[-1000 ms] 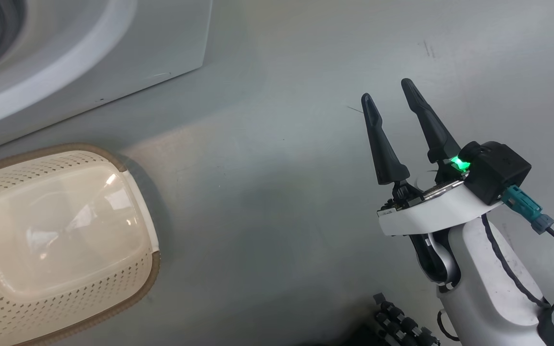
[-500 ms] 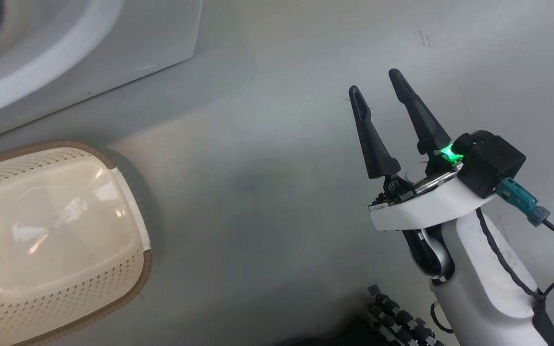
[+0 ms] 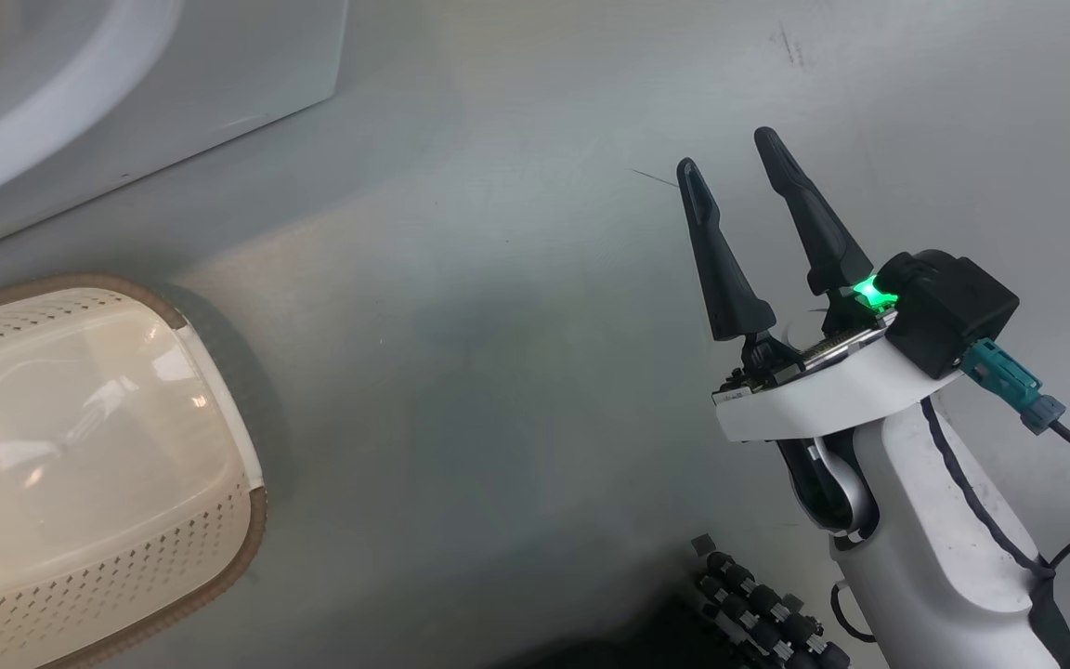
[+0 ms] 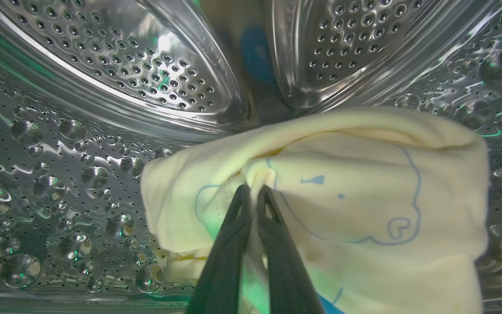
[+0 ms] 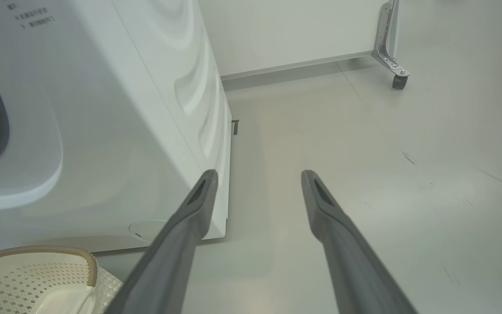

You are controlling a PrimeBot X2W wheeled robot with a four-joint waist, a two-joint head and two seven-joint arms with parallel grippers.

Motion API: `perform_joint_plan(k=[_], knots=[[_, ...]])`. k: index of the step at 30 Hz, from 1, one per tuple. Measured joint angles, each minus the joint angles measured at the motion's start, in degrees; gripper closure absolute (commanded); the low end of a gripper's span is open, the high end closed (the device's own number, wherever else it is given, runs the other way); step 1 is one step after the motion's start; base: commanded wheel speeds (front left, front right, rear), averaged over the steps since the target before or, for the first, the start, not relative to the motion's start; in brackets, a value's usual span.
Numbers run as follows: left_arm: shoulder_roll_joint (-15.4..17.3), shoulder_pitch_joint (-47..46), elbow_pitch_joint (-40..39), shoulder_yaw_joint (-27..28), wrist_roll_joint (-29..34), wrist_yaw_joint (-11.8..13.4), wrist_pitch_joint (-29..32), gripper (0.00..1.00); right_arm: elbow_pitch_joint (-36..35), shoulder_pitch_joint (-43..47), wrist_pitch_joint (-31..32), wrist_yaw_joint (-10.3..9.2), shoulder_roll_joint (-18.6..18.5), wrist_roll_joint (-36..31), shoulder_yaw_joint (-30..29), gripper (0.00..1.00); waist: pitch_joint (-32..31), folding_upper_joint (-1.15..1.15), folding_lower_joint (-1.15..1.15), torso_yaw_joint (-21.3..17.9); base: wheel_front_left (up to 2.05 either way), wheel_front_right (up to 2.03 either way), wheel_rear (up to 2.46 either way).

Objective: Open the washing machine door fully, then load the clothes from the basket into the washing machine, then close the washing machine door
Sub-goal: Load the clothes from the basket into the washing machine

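Inside the washing machine's perforated steel drum (image 4: 103,65), we see the left gripper (image 4: 254,188) with its two dark fingers drawn together, closed on a puckered fold of the clothes (image 4: 342,183). The cream-yellow garment, printed with thin blue line drawings, drapes away from that pinch towards the right of the left wrist view and lies on the drum's floor. A scrap of bright blue cloth (image 4: 327,305) peeks out beneath it at the bottom edge.

In the head view the right gripper (image 3: 728,153) hangs over the grey floor (image 3: 498,372), fingers spread wide apart with nothing between them and a green light (image 3: 872,293) glowing at its wrist. The basket (image 3: 247,539) sits on the floor at the left, well apart from this gripper, its glossy bottom showing. The white washing machine (image 3: 219,84) stands just beyond the basket, and in the right wrist view its side panel runs back towards a castor (image 5: 399,82) by the far wall
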Motion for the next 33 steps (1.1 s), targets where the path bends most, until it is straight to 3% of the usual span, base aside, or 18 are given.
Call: perform_joint_plan(k=[8,9,10,11,18,27,33], knots=[[-1.5,0.1,2.4,0.8,-0.9,0.3,-1.3,1.0,0.3,0.0,0.0,0.0,0.0,0.0,-0.2,0.0,-0.2,0.0,0.0,0.1,0.0,0.0,0.0],[-1.9,0.1,2.7,0.9,-0.9,0.3,-1.8,0.79,0.4,0.0,0.0,0.0,0.0,0.0,-0.5,0.0,-0.3,0.0,0.0,0.2,0.0,0.0,0.0],[-1.9,0.1,2.7,0.9,-0.9,0.3,-1.8,0.65,0.4,0.0,0.0,0.0,0.0,0.0,-0.5,0.0,-0.3,0.0,0.0,0.2,0.0,0.0,0.0],[-2.4,0.1,2.8,1.1,-1.2,0.3,-2.4,0.0,0.5,0.0,0.0,0.0,0.0,0.0,-0.6,0.0,-0.4,0.0,0.0,0.3,0.0,0.0,0.0],[-5.1,0.7,3.6,3.3,-3.2,0.3,-7.6,0.0,1.2,0.0,0.0,0.0,-0.1,0.0,-1.0,0.0,-2.1,0.0,0.0,1.1,0.0,0.0,0.0],[-8.5,7.9,2.9,5.8,-5.6,0.2,-20.1,0.0,2.1,0.2,0.0,0.0,-0.4,-0.3,-4.3,0.0,-6.2,0.0,0.0,2.7,0.0,0.0,0.0],[-10.7,12.1,2.8,4.9,-6.9,-2.6,-25.4,0.0,2.5,1.9,0.0,0.0,-1.5,-0.7,-6.5,0.0,-8.8,0.0,-0.01,4.7,0.0,0.0,0.0]])
